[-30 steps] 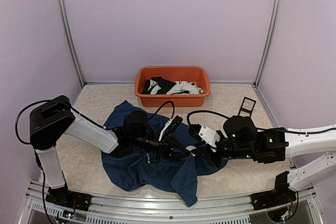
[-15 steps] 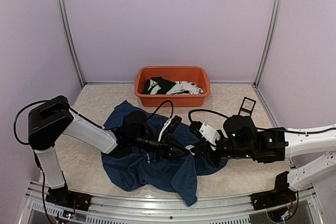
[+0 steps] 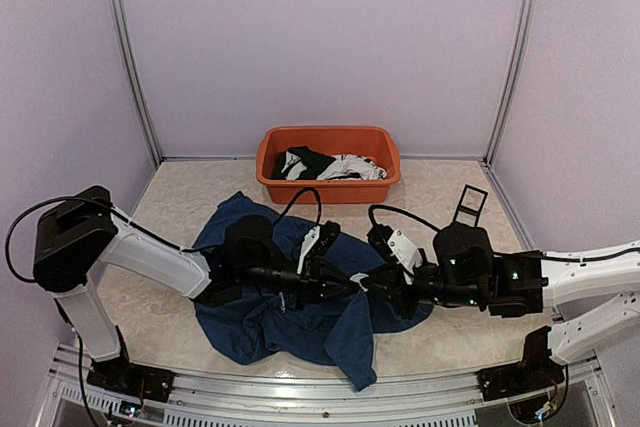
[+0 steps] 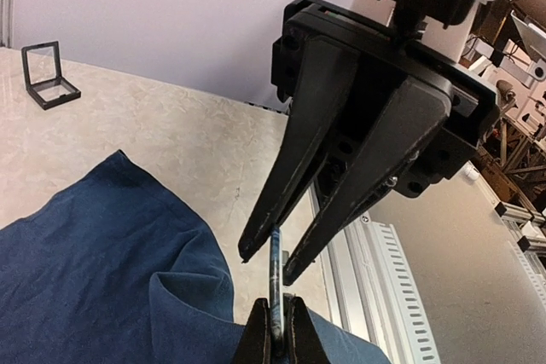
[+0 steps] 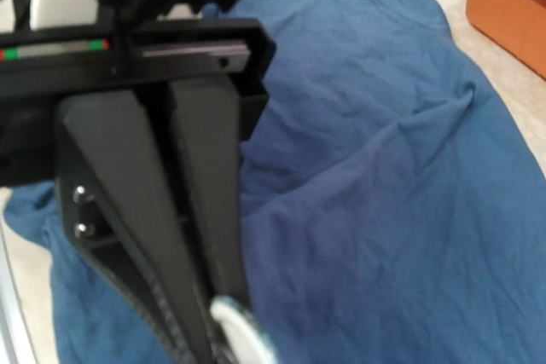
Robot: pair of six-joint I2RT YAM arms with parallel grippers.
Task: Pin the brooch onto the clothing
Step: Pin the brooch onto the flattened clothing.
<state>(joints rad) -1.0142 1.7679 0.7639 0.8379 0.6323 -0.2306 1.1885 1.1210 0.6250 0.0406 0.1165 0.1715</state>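
Note:
The clothing (image 3: 270,327) is a dark navy T-shirt lying rumpled on the table, also seen in the left wrist view (image 4: 85,253) and the right wrist view (image 5: 384,168). Above its right part my two grippers meet tip to tip. My left gripper (image 3: 356,283) (image 4: 280,303) is shut on the lower edge of the brooch (image 4: 275,283), a thin disc held edge-on. My right gripper (image 3: 374,285) (image 4: 266,267) comes from the opposite side, its narrowly parted fingers (image 4: 294,159) astride the brooch's upper edge. The right wrist view shows the brooch (image 5: 239,330) as a blurred white disc.
An orange tub (image 3: 330,190) with black and white garments (image 3: 330,165) stands at the back. A small black frame stand (image 3: 470,202) (image 4: 49,74) sits at the right. A slotted metal rail (image 3: 300,392) (image 4: 384,279) runs along the near table edge.
The left arm's upper joint has swung out to the left and lower. The right wrist has shifted slightly right. The right fingers have closed a little around the brooch.

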